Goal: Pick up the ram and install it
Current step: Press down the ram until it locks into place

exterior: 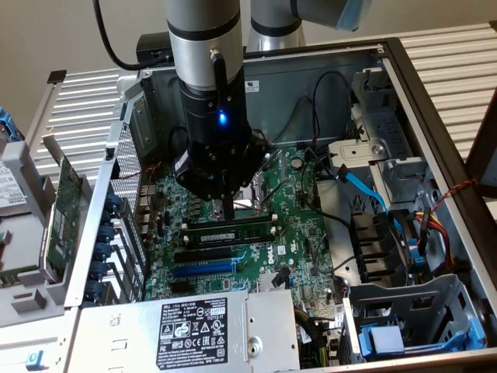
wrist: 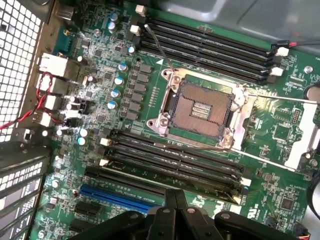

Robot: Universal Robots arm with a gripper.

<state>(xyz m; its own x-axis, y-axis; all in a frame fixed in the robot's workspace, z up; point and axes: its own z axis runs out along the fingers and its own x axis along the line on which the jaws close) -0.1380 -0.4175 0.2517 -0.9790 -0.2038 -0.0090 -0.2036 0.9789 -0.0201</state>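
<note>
The ram (exterior: 241, 231) is a long narrow stick with label strips, standing on edge in one of the black slots in front of the CPU socket (exterior: 260, 190). My gripper (exterior: 225, 211) hangs straight down over the motherboard, shut, with its tips right at the stick's top edge near its middle; whether they touch it I cannot tell. In the wrist view my dark fingers (wrist: 175, 200) are together with nothing between them, just over the lower bank of slots, where the ram's thin top edge (wrist: 150, 174) runs. A second bank of slots (wrist: 210, 50) lies beyond the socket (wrist: 200, 107).
The open case has a power supply (exterior: 194, 326) at the front, a drive cage (exterior: 404, 311) and blue cable (exterior: 365, 186) on the exterior view's right, and rear wall brackets (exterior: 116, 233) on its left. A green expansion card (exterior: 62, 210) lies outside. A blue slot (wrist: 115, 196) is close by.
</note>
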